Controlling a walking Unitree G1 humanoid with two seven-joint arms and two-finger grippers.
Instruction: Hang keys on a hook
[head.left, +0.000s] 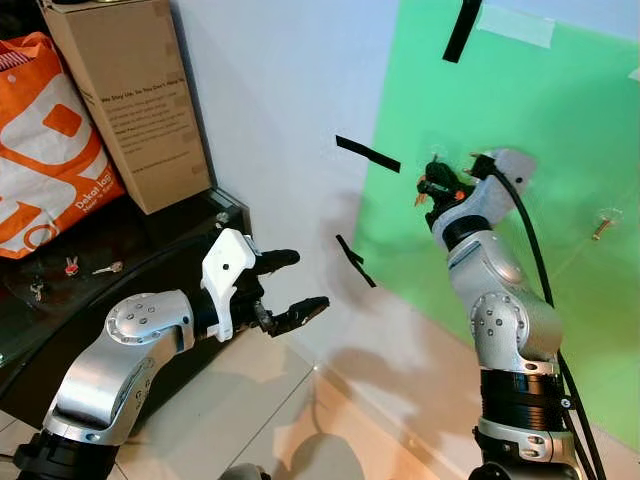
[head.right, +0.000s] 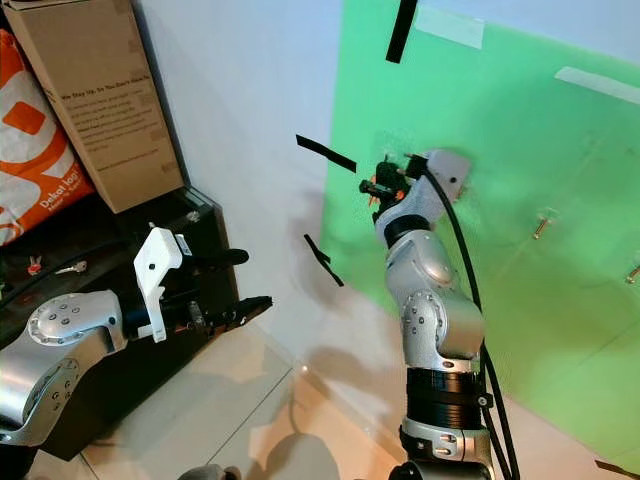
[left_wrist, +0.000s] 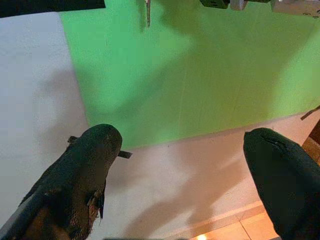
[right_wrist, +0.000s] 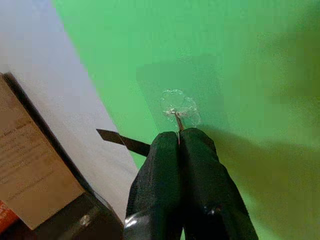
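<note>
the right gripper (right_wrist: 179, 145) is raised to the green panel (head.left: 560, 300) on the wall, and its two black fingers are pressed together at a thin metal piece, which i judge to be the hook; the keys show only in part beside the fingers, so i cannot say how they hang. the tips are just beside the hook's small clear mount (right_wrist: 180, 107) stuck on the panel, probably because the ring must be slid over the hook before the grip can loosen. in the left eye view the wrist is bent toward the wall, so the fingers point at the hook. another hook (head.left: 603, 224) sits farther right on the panel, well apart. the left gripper (head.left: 290, 288) hangs low on the left, near the dark cabinet (head.left: 150, 250), its fingers spread wide and holding nothing; it looks idle. more keys (head.left: 108, 268) lie on the cabinet top, beside an orange bag (head.left: 45, 150) and a cardboard box (head.left: 130, 90)
</note>
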